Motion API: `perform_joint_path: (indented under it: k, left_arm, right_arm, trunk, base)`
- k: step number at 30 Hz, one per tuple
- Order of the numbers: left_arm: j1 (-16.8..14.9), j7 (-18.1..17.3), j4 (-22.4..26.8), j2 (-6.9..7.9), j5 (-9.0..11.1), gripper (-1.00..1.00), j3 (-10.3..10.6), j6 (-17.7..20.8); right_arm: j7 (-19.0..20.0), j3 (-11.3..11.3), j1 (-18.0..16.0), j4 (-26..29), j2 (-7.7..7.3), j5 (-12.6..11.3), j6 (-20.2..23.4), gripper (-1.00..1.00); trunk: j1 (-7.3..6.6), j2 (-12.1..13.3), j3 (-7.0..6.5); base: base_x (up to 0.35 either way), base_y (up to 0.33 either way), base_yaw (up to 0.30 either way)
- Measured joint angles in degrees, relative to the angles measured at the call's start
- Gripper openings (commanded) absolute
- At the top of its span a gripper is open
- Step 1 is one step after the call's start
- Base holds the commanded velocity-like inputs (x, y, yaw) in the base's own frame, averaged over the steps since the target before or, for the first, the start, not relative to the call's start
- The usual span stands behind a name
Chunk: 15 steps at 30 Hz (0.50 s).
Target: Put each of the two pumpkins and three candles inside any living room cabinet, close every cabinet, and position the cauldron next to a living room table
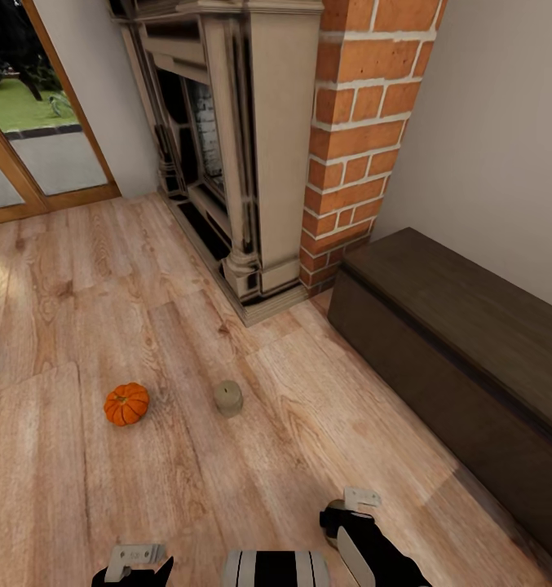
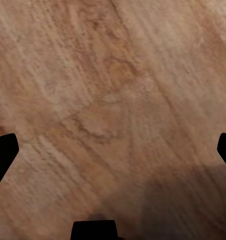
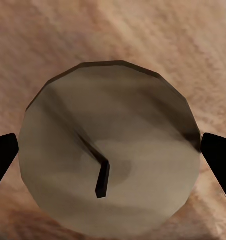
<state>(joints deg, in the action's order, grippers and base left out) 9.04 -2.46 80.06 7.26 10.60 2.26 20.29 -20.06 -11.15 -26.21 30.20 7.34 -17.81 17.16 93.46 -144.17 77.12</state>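
Observation:
An orange pumpkin (image 1: pixel 126 403) lies on the wood-plank floor, with a stubby pale candle (image 1: pixel 227 398) standing a little to its right. The long dark brown cabinet (image 1: pixel 463 359) runs along the right wall, its fronts closed. My right gripper (image 1: pixel 334 522) hangs low at the bottom of the head view, pointing down. In the right wrist view a second candle (image 3: pixel 118 125) with a dark wick sits between the two fingertips, which touch its sides; the right gripper (image 3: pixel 110 155) is shut on it. My left gripper (image 2: pixel 113 150) is open over bare floor, and it also shows at the bottom left (image 1: pixel 133 571).
A beige fireplace surround (image 1: pixel 227 147) and a red brick column (image 1: pixel 357 139) stand ahead, left of the cabinet. A glass door with a wooden frame (image 1: pixel 31 122) is at the far left. Open floor stretches between me and the pumpkin.

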Motion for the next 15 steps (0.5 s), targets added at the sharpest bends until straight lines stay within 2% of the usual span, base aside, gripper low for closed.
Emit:
perform_joint_path:
  k: [12,15]
  left_arm:
    - [0.00,0.00,-0.09,0.00,0.00,1.00,0.00,-0.01]
    - [0.00,0.00,-0.09,0.00,0.00,1.00,0.00,0.06]
  right_arm:
    - [0.08,0.01,0.00,-0.04,-0.02,-0.11,-0.12,-1.00]
    - [0.01,0.16,0.02,-1.17,-0.34,0.90,-0.04,-1.00]
  trunk:
    - [0.00,0.00,0.00]
    - [-0.06,0.05,-0.65]
  base:
    - [0.000,0.000,0.000]
    - [0.000,0.000,0.000]
